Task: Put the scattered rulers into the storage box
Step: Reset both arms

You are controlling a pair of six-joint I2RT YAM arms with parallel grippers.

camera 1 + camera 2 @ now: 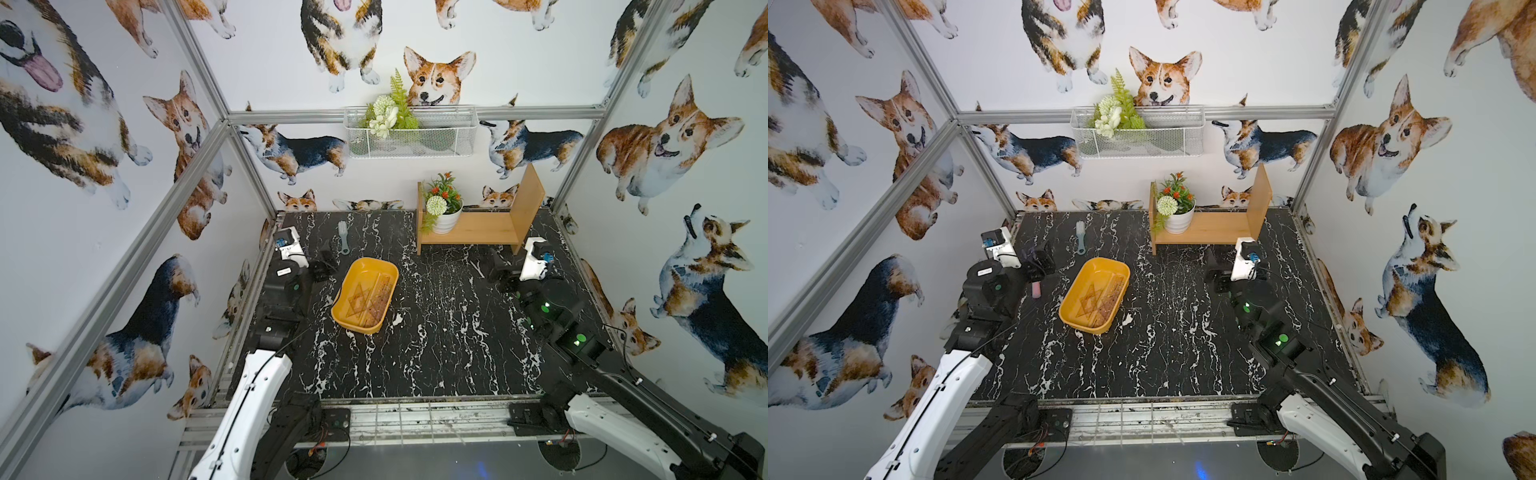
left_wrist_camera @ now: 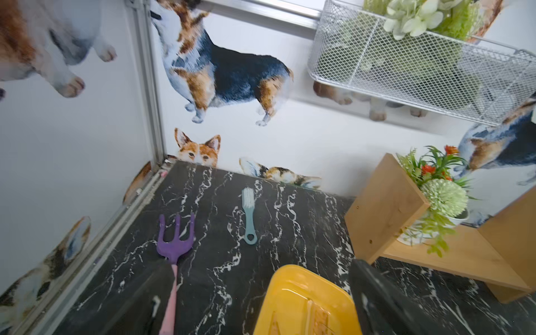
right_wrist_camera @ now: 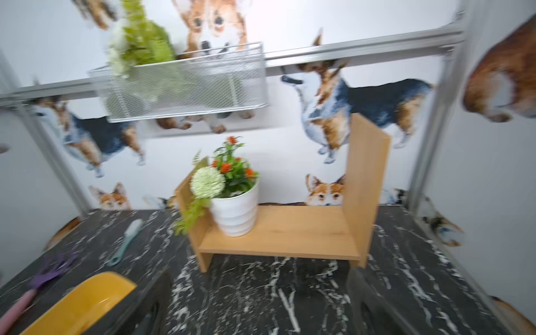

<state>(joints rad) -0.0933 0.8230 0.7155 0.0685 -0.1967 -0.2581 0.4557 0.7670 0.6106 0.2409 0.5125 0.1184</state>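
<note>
The storage box (image 1: 360,275) (image 1: 1095,273) is a shallow yellow-orange tray left of the table's middle in both top views. Inside it lie the rulers (image 1: 376,297) (image 1: 1106,300): clear strips beside a triangular set square. My left gripper (image 1: 325,261) (image 1: 1040,259) hovers open and empty just left of the box's far end. In the left wrist view the left gripper (image 2: 259,265) frames the box's rim (image 2: 291,277) and the rulers (image 2: 319,314). My right gripper (image 1: 498,267) (image 1: 1214,272) (image 3: 258,275) stands open and empty over bare table in front of the shelf. The box's corner (image 3: 87,298) shows in the blurred right wrist view.
A purple toy fork (image 2: 175,240) with a pink handle (image 1: 1036,289) lies under the left gripper. A pale blue brush (image 1: 343,237) (image 2: 249,216) lies behind the box. A wooden shelf (image 1: 482,228) with a potted plant (image 1: 444,220) stands at back right. A wire basket (image 1: 415,133) hangs on the wall.
</note>
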